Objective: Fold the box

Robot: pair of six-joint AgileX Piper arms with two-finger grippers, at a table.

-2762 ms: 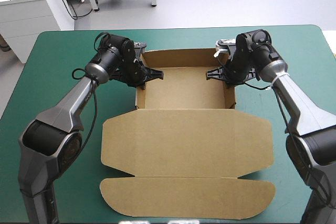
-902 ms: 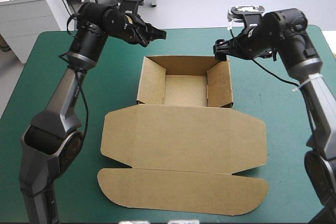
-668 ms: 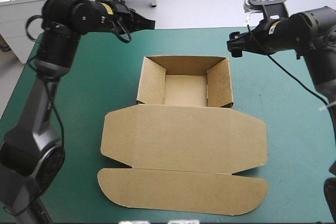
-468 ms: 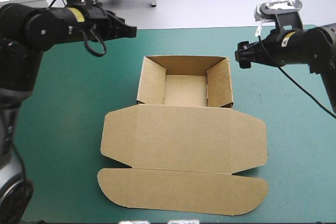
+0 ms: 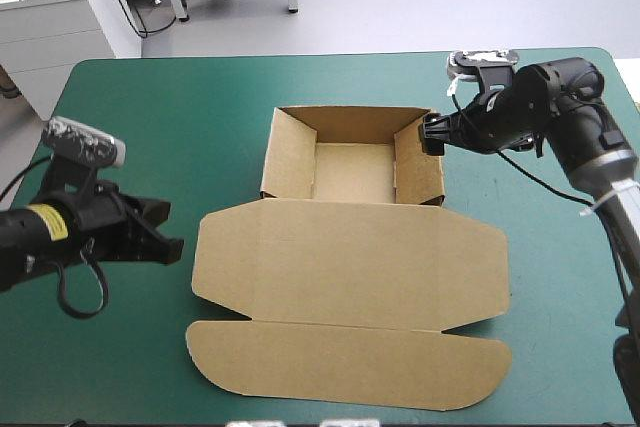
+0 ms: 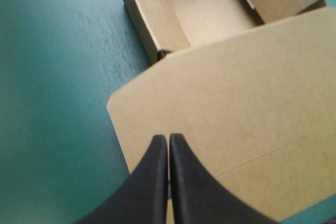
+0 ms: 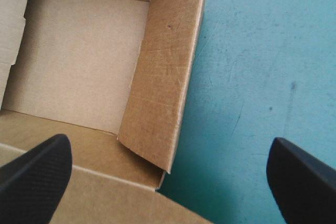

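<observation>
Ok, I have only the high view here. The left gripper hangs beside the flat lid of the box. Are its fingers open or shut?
Observer: Shut. In its wrist view the fingers of the left gripper meet in one pointed arch, with nothing between them; the lid lies ahead.
Operator: And the right gripper, at the right wall of the box?
Observer: Wide open. That wall lies ahead, between the lines of its two fingers; neither finger touches it in that wrist view.
</observation>
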